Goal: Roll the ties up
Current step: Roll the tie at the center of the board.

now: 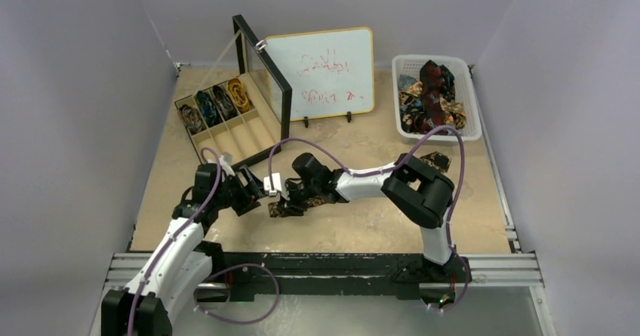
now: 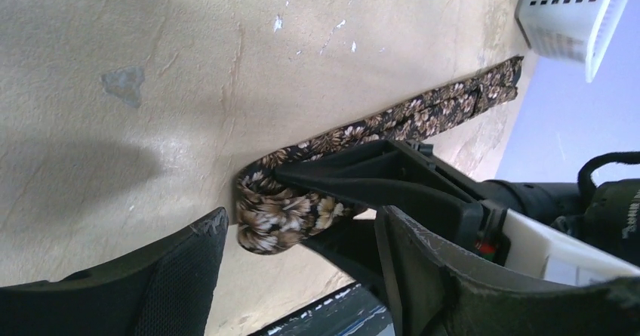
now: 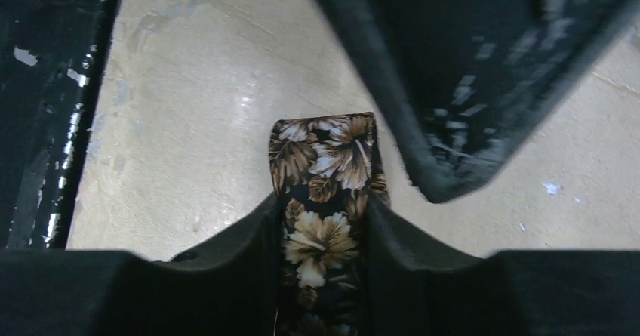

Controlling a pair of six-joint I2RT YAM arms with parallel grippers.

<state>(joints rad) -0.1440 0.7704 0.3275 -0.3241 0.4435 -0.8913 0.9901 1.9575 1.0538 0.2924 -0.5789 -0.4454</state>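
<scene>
I am at the beginning of a roll. My right gripper (image 1: 289, 198) is opening around the folded end of the brown flowered tie (image 2: 283, 219), and one finger seems to sit inside the first turn. The rest of the tie lies flat on the surface (image 2: 151, 87) and runs away behind this gripper. My left gripper (image 1: 255, 189) hangs just in front of the fold, opposite the right gripper, with jaws wide apart and holding nothing. Next, I think, the right gripper must let go and draw back along the tie, while the left gripper steadies the coil so it does not spring loose.
</scene>
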